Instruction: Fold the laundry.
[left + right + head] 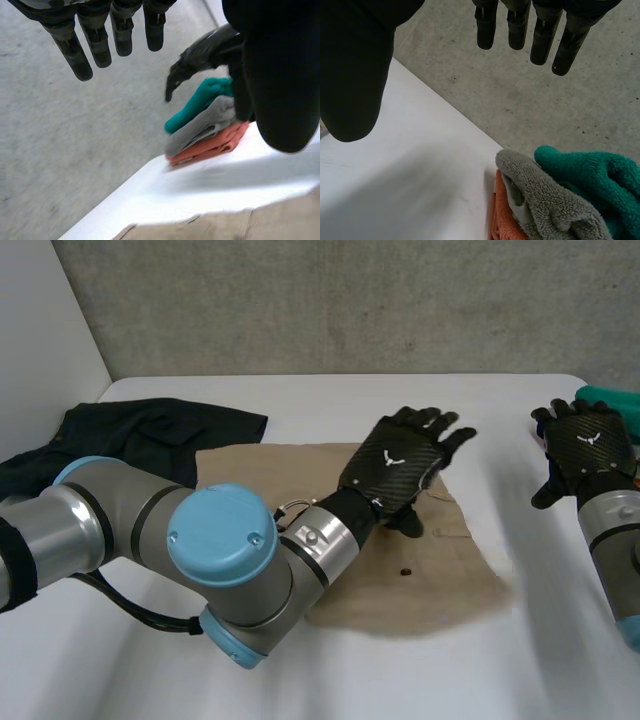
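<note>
Closest to the camera is the left arm (220, 535), with its round light-blue cap. It reaches out across a tan cloth (440, 580). The tan cloth lies flat and spread out in the middle of the white tabletop (330, 680). It has a small dark dot (406, 570) on it.

The left hand (400, 465) is over the far part of the tan cloth. Its fingers are straight and spread apart, and it holds nothing. The hand does not touch the cloth.

Off to the side, well apart from the tan cloth, is the right hand (585, 445). It is above the bare tabletop. Its fingers (520, 25) are straight and apart, and they hold nothing too.

Just past the right hand there is a small pile of folded towels at the edge of the tabletop. An orange towel (210, 145) is at the bottom, a grey towel (200, 127) is in the middle, and a teal towel (200, 102) is on top.

On the other side, at the far left of the tabletop, a dark cloth (150, 425) lies in a loose heap. One edge of it touches the far corner of the tan cloth.

Behind it all is a grey wall (330, 300).
</note>
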Tool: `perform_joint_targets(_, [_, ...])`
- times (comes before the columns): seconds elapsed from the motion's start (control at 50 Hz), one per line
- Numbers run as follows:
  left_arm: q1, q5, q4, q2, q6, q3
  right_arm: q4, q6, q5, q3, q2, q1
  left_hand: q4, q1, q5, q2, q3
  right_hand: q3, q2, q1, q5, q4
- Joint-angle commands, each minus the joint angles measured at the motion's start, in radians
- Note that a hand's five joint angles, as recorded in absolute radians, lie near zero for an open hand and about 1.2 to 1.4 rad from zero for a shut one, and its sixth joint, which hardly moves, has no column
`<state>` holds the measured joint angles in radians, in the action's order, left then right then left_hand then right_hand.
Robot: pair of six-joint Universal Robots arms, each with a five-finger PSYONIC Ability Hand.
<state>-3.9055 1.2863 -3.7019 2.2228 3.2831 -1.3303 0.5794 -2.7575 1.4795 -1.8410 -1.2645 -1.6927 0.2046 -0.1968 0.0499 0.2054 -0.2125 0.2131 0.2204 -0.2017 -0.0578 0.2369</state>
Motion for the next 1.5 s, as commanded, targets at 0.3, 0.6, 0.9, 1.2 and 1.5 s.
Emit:
perform_joint_targets(0.3, [-0.187,0.280,0.319,-0.456,0.010,-0.406,-0.498,0.091,-0.323,0.072,-0.050,-0.019,0.244,-0.251,0.224,0.243,-0.236,-0.039,-0.046,0.027,0.058,-0.062])
perform_joint_targets(0.6, [-0.209,0.284,0.482,-0.353,0.032,-0.506,-0.794,0.372,-0.321,0.063,-0.027,-0.022,0.323,-0.331,0.303,0.322,-0.315,0.165,0.158,-0.177,-0.146,0.142])
perform_joint_targets(0.9, [-0.199,0.288,0.335,-0.192,0.036,-0.389,-0.604,0.374,-0.314,-0.041,-0.004,-0.028,0.132,-0.140,0.112,0.131,-0.124,0.456,0.449,-0.467,-0.437,0.432])
perform_joint_targets(1.2, [-0.193,0.289,0.316,-0.044,0.175,-0.233,-0.503,0.372,-0.312,-0.050,0.037,-0.039,0.771,-0.779,0.751,0.770,-0.763,1.182,1.175,-1.194,-1.163,1.158])
perform_joint_targets(1.5, [-0.172,0.318,0.252,-0.417,0.196,-0.234,-0.484,0.282,-0.225,0.115,-0.150,-0.096,1.192,-1.199,1.172,1.191,-1.184,1.183,1.176,-1.195,-1.164,1.159])
